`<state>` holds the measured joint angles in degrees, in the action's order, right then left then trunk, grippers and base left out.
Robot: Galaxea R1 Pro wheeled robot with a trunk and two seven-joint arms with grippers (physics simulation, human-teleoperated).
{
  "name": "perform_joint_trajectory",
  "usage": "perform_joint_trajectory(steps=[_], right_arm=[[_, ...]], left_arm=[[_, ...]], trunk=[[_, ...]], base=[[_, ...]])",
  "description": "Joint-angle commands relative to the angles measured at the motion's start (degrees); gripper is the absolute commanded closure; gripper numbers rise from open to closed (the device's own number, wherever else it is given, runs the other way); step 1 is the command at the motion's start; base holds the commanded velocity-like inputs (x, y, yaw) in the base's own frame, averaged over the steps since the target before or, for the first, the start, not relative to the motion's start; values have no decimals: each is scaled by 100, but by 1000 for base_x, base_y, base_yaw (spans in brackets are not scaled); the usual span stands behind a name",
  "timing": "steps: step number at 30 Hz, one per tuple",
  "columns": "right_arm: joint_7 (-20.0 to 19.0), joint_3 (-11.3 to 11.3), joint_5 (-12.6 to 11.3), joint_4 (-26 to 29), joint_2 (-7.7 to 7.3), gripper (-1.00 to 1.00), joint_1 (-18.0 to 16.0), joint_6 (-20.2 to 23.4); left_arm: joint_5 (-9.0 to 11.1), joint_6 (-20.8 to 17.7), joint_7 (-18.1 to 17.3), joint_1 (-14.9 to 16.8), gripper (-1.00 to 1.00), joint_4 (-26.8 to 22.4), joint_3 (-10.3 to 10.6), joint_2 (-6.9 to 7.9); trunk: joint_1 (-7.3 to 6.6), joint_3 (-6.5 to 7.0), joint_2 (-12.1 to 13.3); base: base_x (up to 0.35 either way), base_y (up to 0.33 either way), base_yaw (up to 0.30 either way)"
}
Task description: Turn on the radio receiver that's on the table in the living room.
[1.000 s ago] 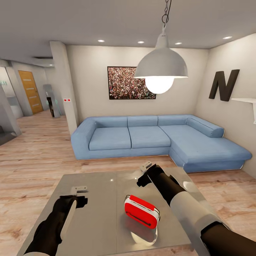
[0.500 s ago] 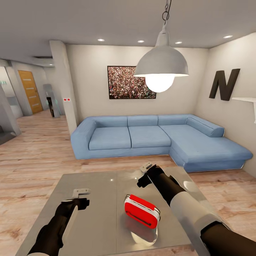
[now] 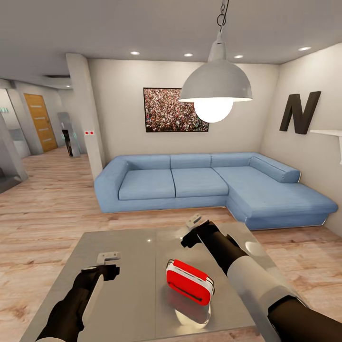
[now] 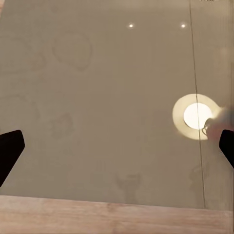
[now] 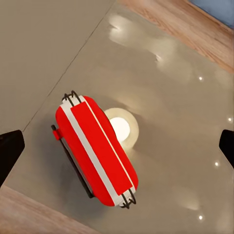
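Low in the head view, just right of centre, the red radio receiver (image 3: 189, 281) sits on the glossy grey table (image 3: 133, 266). Your right gripper (image 3: 192, 231) hovers above and behind it, fingers spread wide, holding nothing. Your left gripper (image 3: 105, 264) hangs over bare tabletop at lower left, also wide open and empty. Behind are a blue sofa (image 3: 209, 187) and, at upper centre, a pendant lamp (image 3: 216, 88). Nothing lies between your right gripper and the radio.
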<state>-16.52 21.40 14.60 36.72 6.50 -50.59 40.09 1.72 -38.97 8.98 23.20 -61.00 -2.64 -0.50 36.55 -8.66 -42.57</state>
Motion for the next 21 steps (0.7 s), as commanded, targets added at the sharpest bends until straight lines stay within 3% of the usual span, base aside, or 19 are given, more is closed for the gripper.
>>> perform_joint_trajectory(steps=[1,6,17,21], right_arm=[[0,-1,2,1,0,-100,0,-1],[0,-3,5,2,0,-100,-1,-1],[0,-5,2,2,0,-100,-1,-1],[-447,-5,3,-1,0,-100,-2,2]], left_arm=[[12,2,3,0,-100,0,0,-1],[20,3,12,0,-100,-1,1,1],[14,12,23,0,-100,0,1,1],[12,12,24,0,-100,0,-5,7]], trunk=[[0,0,0],[0,0,0],[242,-197,-441],[329,-269,-602]], base=[[0,0,0],[0,0,0],[0,0,0],[0,0,0]])
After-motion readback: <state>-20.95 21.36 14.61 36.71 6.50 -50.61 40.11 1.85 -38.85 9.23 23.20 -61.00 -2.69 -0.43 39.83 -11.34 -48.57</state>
